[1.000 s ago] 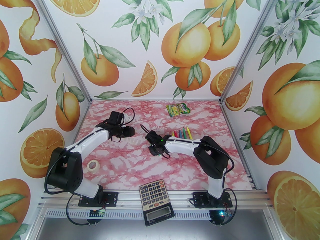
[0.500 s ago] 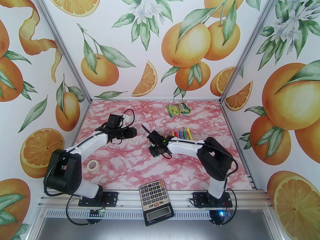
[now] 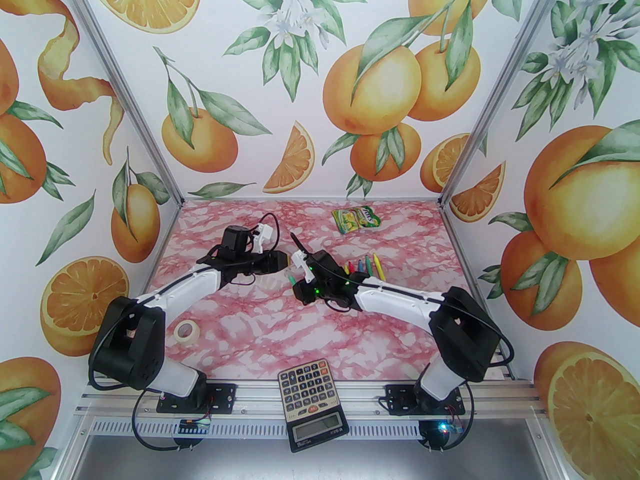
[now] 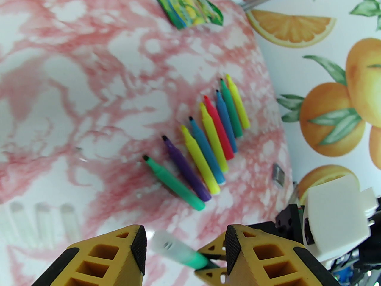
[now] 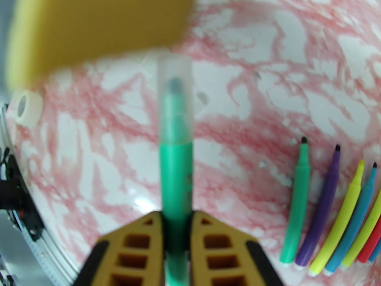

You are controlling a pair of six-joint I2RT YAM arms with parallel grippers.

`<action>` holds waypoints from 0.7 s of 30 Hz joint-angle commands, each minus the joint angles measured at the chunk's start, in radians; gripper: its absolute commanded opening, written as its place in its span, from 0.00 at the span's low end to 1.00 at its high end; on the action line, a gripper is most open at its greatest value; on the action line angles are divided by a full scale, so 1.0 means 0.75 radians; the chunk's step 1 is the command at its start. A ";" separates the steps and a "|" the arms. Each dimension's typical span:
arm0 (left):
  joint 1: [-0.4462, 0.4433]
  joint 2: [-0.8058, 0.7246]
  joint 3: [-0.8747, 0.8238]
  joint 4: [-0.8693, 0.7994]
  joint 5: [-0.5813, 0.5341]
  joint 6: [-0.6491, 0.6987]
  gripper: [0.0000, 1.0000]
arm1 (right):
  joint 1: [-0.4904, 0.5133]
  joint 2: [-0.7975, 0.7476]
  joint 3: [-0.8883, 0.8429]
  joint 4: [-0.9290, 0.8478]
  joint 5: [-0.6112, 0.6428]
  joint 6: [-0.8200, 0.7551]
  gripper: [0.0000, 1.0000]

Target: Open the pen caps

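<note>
Inspector: Both arms have closed toward each other over the last second. The right arm reached forward and turned its wrist, and the left swung inward to meet it above the middle of the bench (image 3: 250,333).

Clerk: State of each claw?

Inspector: The right claw (image 5: 177,219) is pressed together on the barrel of a green pen (image 5: 175,171), pinching it low so the capped end juts clear. The left claw (image 4: 184,243) stands spread, one finger on either side of the cap (image 4: 168,244), with gaps visible on both sides.

Clerk: Why that arrangement?

Inspector: Judged: one claw anchors the barrel while the other is lined up to close on the cap and pull along the pen's axis.

Clerk: Condition of the cap?

Inspector: Frosted, translucent and fully seated, with the dark tip showing through. The other pens (image 4: 208,135) lie uncapped in a neat row on the bench. Several clear loose caps (image 4: 41,222) lie well apart from them.
</note>
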 commanded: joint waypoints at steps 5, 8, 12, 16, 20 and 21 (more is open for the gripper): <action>-0.024 0.043 0.062 0.035 0.059 -0.003 0.42 | -0.003 -0.074 -0.023 0.117 -0.043 0.001 0.15; -0.024 0.051 0.075 0.017 0.040 0.000 0.42 | -0.003 -0.076 -0.024 0.115 -0.038 0.001 0.15; -0.024 0.058 0.082 0.011 0.039 -0.002 0.42 | -0.003 -0.076 -0.027 0.117 -0.029 0.001 0.14; -0.025 0.082 0.103 -0.021 0.032 -0.001 0.42 | -0.004 -0.079 -0.023 0.119 -0.010 0.001 0.14; -0.020 0.083 0.099 -0.039 -0.022 -0.010 0.44 | -0.004 -0.074 -0.014 0.098 0.009 -0.008 0.14; -0.020 0.083 0.099 -0.044 -0.037 -0.013 0.45 | -0.003 -0.073 -0.013 0.090 0.015 -0.011 0.14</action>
